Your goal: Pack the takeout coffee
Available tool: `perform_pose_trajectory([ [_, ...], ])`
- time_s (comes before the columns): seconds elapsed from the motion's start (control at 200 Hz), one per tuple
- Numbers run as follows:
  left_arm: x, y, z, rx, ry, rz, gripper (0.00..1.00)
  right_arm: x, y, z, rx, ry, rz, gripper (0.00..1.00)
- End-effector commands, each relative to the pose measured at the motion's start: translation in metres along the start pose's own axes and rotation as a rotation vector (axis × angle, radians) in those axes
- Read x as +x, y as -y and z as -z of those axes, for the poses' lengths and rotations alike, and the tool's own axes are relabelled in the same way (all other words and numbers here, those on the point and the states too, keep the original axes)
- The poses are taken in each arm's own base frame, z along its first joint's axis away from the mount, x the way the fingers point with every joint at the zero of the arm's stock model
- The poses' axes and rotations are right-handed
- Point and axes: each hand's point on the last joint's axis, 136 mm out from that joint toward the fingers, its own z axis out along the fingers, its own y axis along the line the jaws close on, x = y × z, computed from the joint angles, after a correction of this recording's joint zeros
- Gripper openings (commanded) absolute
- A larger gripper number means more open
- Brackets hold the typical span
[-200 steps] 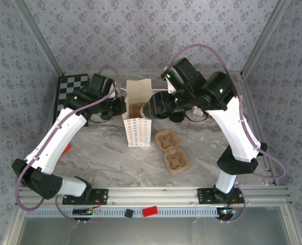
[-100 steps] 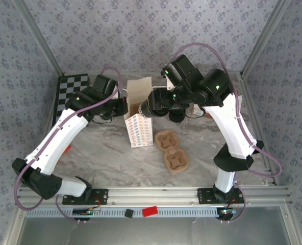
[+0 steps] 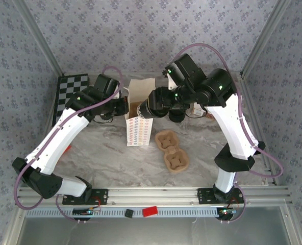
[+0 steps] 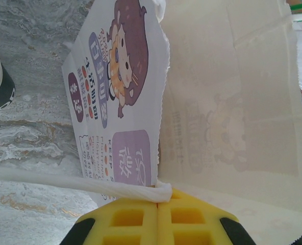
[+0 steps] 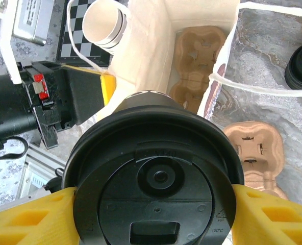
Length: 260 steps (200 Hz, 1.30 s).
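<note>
The takeout coffee (image 5: 158, 189), a dark cup with a round black lid, is held between the yellow fingers (image 5: 31, 219) of my right gripper (image 5: 156, 209). In the top view the cup (image 3: 150, 106) hangs tilted over the open mouth of the white dotted paper bag (image 3: 137, 131). In the right wrist view the bag's cream inside (image 5: 151, 46) is open just past the lid. My left gripper (image 4: 157, 201) is shut on the bag's white twisted handle (image 4: 135, 190) at the bag's left rim (image 3: 124, 106). The bag's printed side (image 4: 115, 87) stands upright.
A brown pulp cup carrier (image 5: 197, 61) lies inside the bag. Another carrier (image 3: 172, 150) rests on the marble table in front of the right arm. A stack of cream-rimmed cups (image 5: 104, 23) stands left of the bag near a checkerboard (image 3: 72, 87). A loose black lid (image 5: 301, 64) lies to the right.
My right gripper has kept the cup over the bag's open mouth, hardly moving. The left gripper has kept hold of the handle, and the bag has shifted slightly.
</note>
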Motion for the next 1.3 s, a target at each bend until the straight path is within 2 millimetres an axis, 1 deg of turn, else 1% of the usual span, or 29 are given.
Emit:
perform_pose_trajectory([
  [0.0,-0.004,0.007,0.008,0.012,0.017,0.005,0.0,0.006,0.007,0.012,0.007,-0.013,-0.036,0.68],
  [0.165,-0.001,0.011,0.009,0.023,0.013,-0.001,0.0,0.0,0.01,0.004,0.017,-0.013,-0.056,0.68],
  [0.33,0.001,0.019,0.012,0.044,0.018,-0.001,0.0,-0.002,0.012,-0.017,0.044,-0.05,-0.062,0.67],
  [0.46,0.001,0.02,0.012,0.047,0.025,0.006,0.0,-0.004,0.017,-0.032,0.082,-0.066,-0.069,0.67],
  [0.585,0.001,0.022,0.013,0.052,0.031,0.006,0.0,0.0,0.017,-0.046,0.111,-0.095,-0.061,0.67],
  [0.655,0.001,0.024,0.013,0.055,0.031,0.004,0.0,0.003,0.021,-0.052,0.138,-0.114,-0.059,0.67],
  [0.77,0.002,0.026,0.012,0.058,0.032,-0.001,0.0,0.003,0.025,-0.059,0.17,-0.122,-0.061,0.67],
  [0.93,0.005,0.032,0.015,0.075,0.034,-0.012,0.0,0.005,0.025,-0.075,0.182,-0.153,-0.066,0.67],
  [1.294,0.005,0.039,0.019,0.099,0.048,-0.018,0.0,0.007,0.03,-0.097,0.227,-0.189,-0.072,0.66],
])
